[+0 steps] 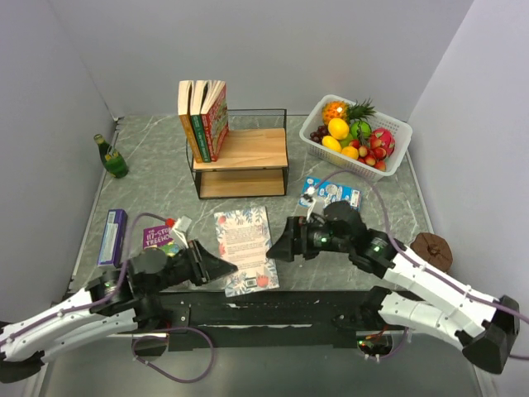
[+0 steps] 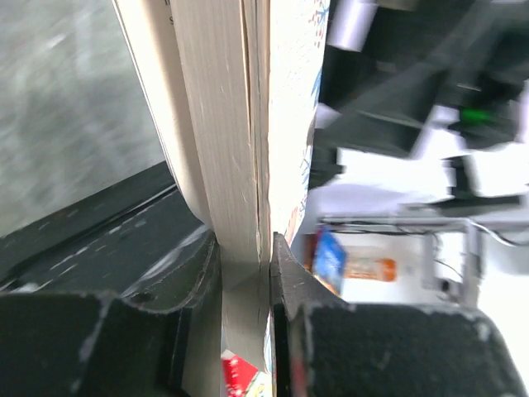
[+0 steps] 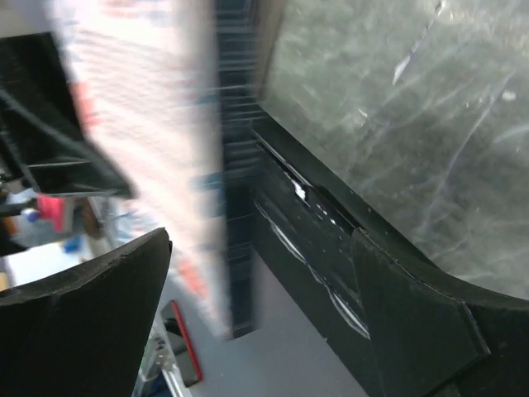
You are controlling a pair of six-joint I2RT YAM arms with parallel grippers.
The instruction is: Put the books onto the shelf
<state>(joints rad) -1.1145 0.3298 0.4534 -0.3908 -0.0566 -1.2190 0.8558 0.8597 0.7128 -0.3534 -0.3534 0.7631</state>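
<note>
1. The shelf [image 1: 240, 161] stands at the back middle of the table [image 1: 165, 186]. Three books [image 1: 203, 118] stand upright on the left end of its top board, and their spine lettering is too small to read.
2. In front of the shelf the pink book [image 1: 245, 248] is held up in the air. Its block of printed text cannot be read.
3. The left hand [image 1: 219, 266] is clamped on that book's left edge. In the wrist view its fingers [image 2: 194, 281] pinch the page block of the pink book [image 2: 235, 124].
4. The right hand [image 1: 277, 246] sits at the book's right edge, spread wide and gripping nothing. Its wrist view is blurred, so contact with the book [image 3: 140, 124] cannot be told.
5. Front-left of the shelf a purple book [image 1: 157, 236] shows part of "TREEHOUSE". The left arm hides the rest.
</note>
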